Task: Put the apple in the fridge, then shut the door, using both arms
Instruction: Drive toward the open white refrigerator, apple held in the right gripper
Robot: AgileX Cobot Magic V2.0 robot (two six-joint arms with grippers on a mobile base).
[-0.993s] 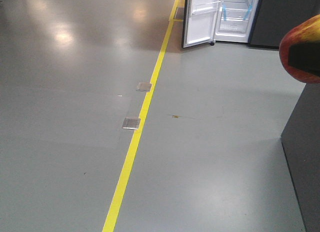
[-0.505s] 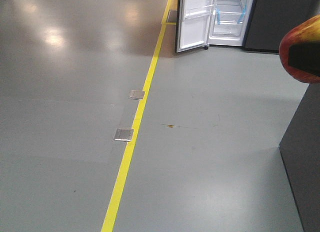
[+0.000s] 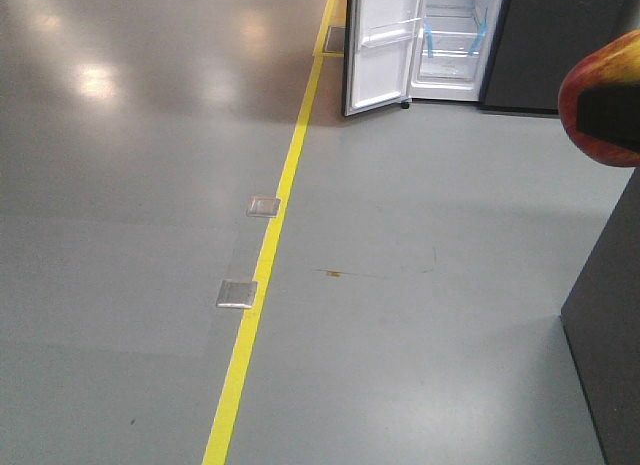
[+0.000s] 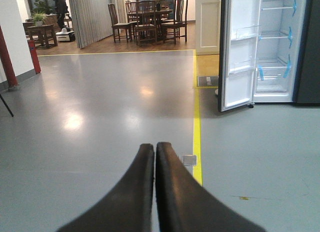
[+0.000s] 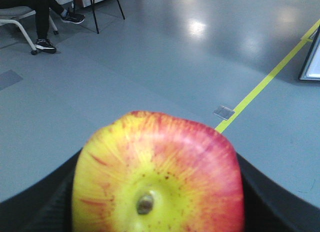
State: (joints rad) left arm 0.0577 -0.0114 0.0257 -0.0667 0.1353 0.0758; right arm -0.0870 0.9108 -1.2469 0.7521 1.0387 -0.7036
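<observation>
Floor [image 3: 450, 335]: smooth grey, glossy with lamp glare.
Yellow line [image 3: 260, 275]: runs along the floor toward the fridge [image 3: 455, 35], with two metal plates [image 3: 237, 294] at its edge.
Door [image 3: 378, 45]: swung wide open, white inner side showing.
Room: dining chairs [image 4: 145, 17] beyond the floor.
Apple [image 5: 165, 152]: clamped in the right gripper [image 5: 158, 189], well apart from the fridge.
Left gripper [image 4: 155, 162]: fingers pressed together, holding nothing.

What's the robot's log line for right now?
right gripper: shut on apple | left gripper: shut, empty | door: open | fridge: ahead, not reached
</observation>
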